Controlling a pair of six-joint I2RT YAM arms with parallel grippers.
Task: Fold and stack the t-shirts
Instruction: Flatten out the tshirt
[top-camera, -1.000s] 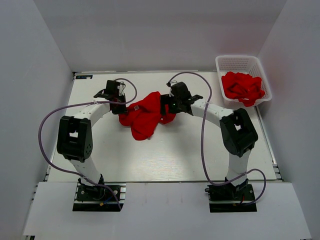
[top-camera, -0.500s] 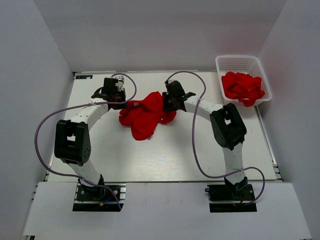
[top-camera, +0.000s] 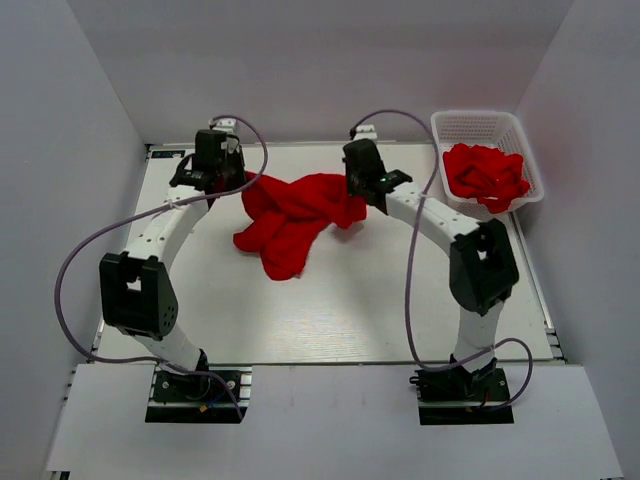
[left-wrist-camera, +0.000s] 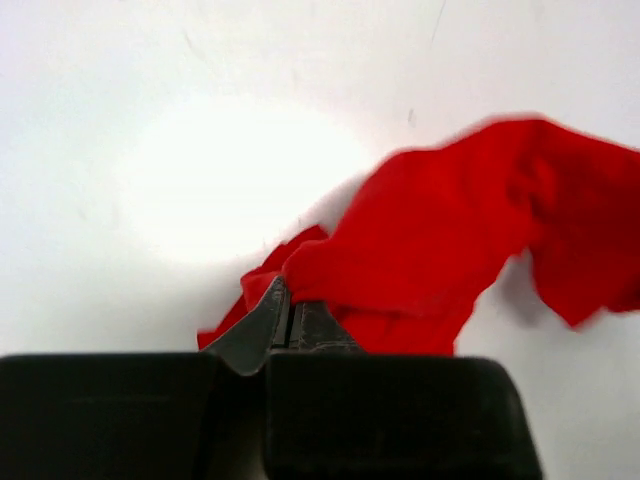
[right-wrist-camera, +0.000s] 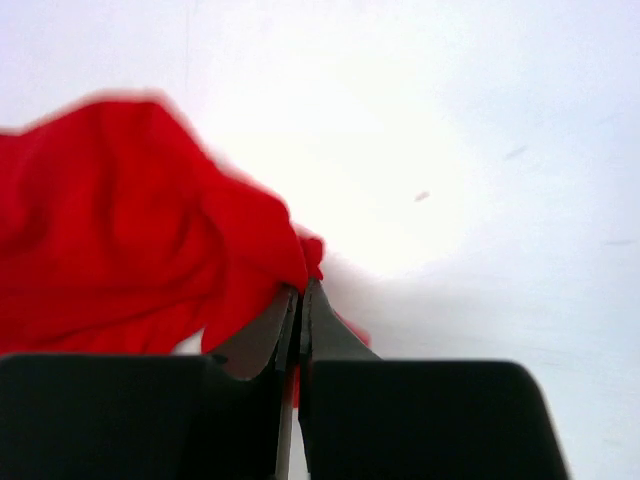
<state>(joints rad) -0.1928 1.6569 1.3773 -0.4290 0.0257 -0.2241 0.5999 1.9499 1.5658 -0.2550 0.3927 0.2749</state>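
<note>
- The left end effector is pinching a fold of a red t-shirt. Its dark fingers are pressing together with only soft cloth between them.
- The right end effector is clamping another edge of the same t-shirt, its tapered fingers closing tight on a thin bunch of fabric.
- This t-shirt is lying on the smooth white counter, well to the left of the white mesh basket in the top view. The right end effector is gripping the side nearer the basket and the left end effector the side farther from it.
- The cloth is stretching in a wrinkled band between the two grips. A rumpled, rounded lobe is sagging from that band, lower in the top view than the basket.
- In both wrist views the matte fabric is bulging in loose, soft folds just beyond the fingertips and casting a faint shadow on the counter.
- More red t-shirts are sitting in a crumpled heap inside the basket, with one fold spilling over its near rim.
- The basket is rectangular, with thin plastic lattice walls flaring outward at the top.
</note>
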